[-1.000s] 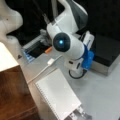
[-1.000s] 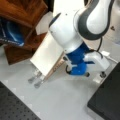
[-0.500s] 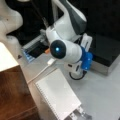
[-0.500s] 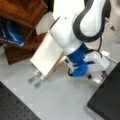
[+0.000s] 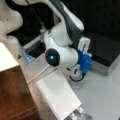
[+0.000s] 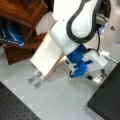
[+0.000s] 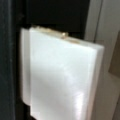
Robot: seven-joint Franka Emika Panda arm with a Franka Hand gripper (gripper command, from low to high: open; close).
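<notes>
A long white flat slab (image 6: 48,53) with a wood-coloured edge runs from the arm's blue wrist part (image 6: 78,63) down to a front view's lower left. Two small metal clips (image 6: 32,80) stick out at its end, just above the grey table; I take the white hand at the blue wrist part for the gripper (image 6: 35,82). The same slab (image 5: 58,96) also lies below the arm's round joint with a blue light (image 5: 51,57), and the gripper (image 5: 80,115) sits right of that front view's middle. Nothing shows between the clips. A different, small white block fills the middle of the wrist view.
A brown wooden shelf (image 6: 22,15) holding a blue item (image 6: 11,35) stands at a front view's top left. A black mat (image 6: 107,97) lies at its right and a perforated black board (image 6: 12,107) at its bottom left. A wooden surface (image 5: 12,92) and a dark box (image 5: 105,50) flank the arm.
The arm's joint with the blue light has sunk a little toward the white slab. The fingertips have hardly moved.
</notes>
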